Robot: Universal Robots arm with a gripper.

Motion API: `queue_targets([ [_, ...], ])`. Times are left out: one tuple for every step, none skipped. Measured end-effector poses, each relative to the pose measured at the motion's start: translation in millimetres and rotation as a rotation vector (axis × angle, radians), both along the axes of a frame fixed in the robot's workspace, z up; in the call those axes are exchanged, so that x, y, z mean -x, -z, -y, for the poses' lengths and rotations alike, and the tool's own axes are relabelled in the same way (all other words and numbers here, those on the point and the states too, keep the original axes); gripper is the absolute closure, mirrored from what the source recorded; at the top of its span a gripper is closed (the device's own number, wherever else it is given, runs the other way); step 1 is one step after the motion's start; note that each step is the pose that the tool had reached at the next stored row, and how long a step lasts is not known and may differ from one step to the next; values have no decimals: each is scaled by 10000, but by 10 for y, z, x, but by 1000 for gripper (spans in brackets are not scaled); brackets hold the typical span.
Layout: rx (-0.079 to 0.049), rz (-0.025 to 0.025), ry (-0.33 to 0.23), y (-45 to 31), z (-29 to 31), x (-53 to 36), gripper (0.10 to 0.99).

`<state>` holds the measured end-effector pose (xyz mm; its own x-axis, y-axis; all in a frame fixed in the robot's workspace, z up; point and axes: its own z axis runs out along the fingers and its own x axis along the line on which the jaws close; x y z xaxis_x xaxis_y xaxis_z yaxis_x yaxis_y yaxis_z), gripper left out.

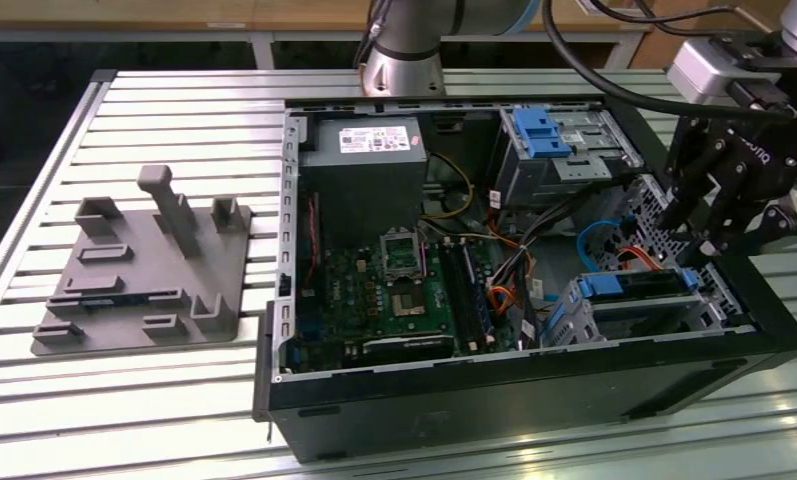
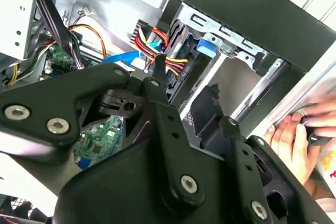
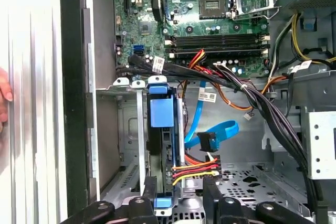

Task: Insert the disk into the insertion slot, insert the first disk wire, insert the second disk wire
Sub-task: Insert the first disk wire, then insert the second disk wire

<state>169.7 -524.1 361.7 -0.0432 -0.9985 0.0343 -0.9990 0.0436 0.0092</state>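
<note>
Fingers (image 3: 211, 187) apart, straddling the end of the disk (image 3: 160, 111), which stands edge-on inside the insertion slot (image 3: 126, 129).

From where I stand, the gripper (image 1: 702, 250) hangs low in a corner of the open computer case (image 1: 505, 400), and a person's hands are beyond its outer wall. The disk step looks done. The red, yellow and black wire (image 3: 194, 170) runs between the fingers to the disk's edge, so I'd judge the wire work is in hand; whether its plug is fully home I can't tell. The blue cable (image 3: 207, 141) hangs loose just beside the disk. Seating a plug here calls for squaring it to its port and a straight, gentle push amid crowded wiring.
</note>
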Motion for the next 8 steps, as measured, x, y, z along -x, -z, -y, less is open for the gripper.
queue_targets([
  [1,0,0,0,-1,0,612],
  [1,0,0,-1,-2,0,612],
  [1,1,0,-1,-9,0,612],
  [1,0,0,-1,-16,0,612],
  [1,0,0,-1,-16,0,612],
  [1,0,0,-1,-17,0,612],
  [1,0,0,-1,-18,0,612],
  [1,0,0,-1,-18,0,612],
])
